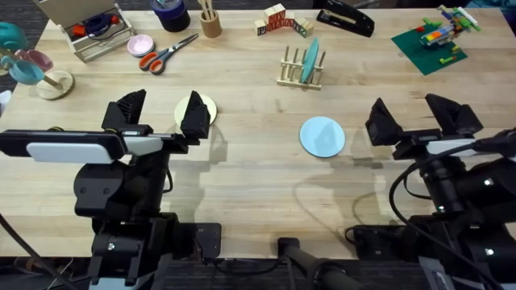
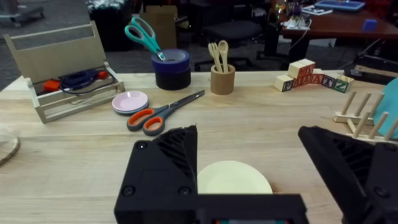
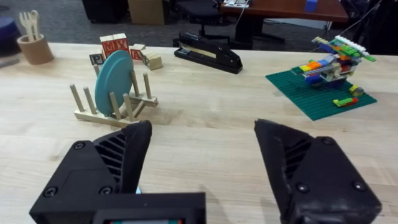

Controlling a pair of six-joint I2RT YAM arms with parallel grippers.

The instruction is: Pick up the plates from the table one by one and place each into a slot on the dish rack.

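While wide open, left claw (image 1: 160,113) hovers near cream plate (image 1: 203,105).

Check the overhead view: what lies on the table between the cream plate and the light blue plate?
Nothing: between the cream plate and the light blue plate the overhead view shows bare table.

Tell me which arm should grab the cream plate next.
Left. The left gripper hangs open right at the cream plate; the right gripper sits beyond the light blue plate.
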